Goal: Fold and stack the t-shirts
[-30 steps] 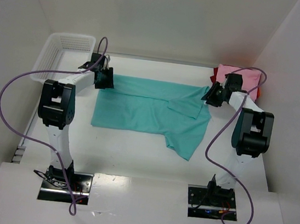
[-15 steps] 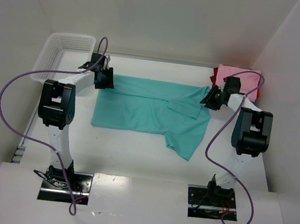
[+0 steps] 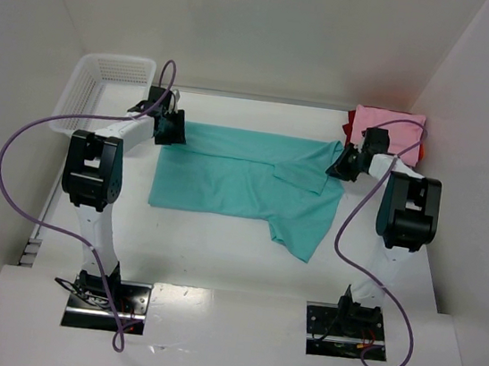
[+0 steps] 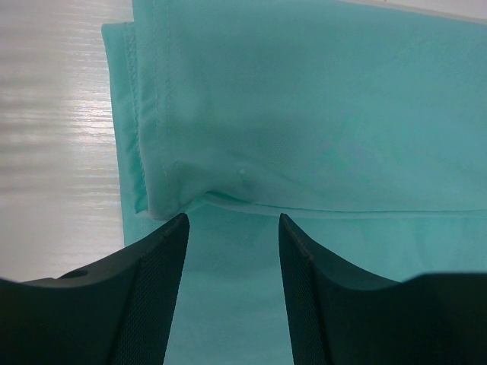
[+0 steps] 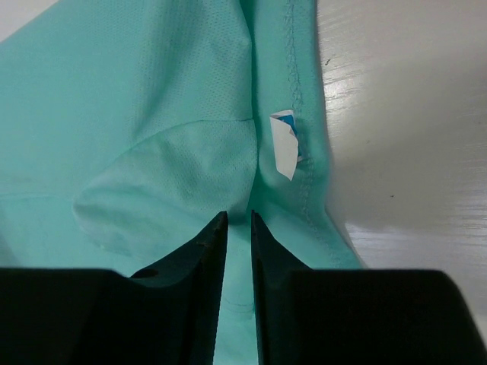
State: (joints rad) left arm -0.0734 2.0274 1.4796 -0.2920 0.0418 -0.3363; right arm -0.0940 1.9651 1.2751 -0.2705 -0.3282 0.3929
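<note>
The teal-green t-shirt (image 3: 244,183) lies spread flat on the white table, one sleeve folded in near its right side. My left gripper (image 3: 172,128) is at the shirt's far left corner. In the left wrist view it (image 4: 233,220) stands open, its fingers astride the hemmed cloth (image 4: 319,114). My right gripper (image 3: 342,162) is at the far right corner. There its jaws (image 5: 238,217) are nearly together, closing over the teal cloth (image 5: 152,99) beside a white label (image 5: 285,144). A folded pink t-shirt (image 3: 396,126) lies on a red one (image 3: 350,120) at the back right.
A white mesh basket (image 3: 104,83) stands at the back left corner, close to the left arm. White walls enclose the table on three sides. The purple cables loop over both arms.
The right gripper's jaws have narrowed onto the shirt's corner and its wrist has shifted slightly. The left gripper and the shirt have not moved.
</note>
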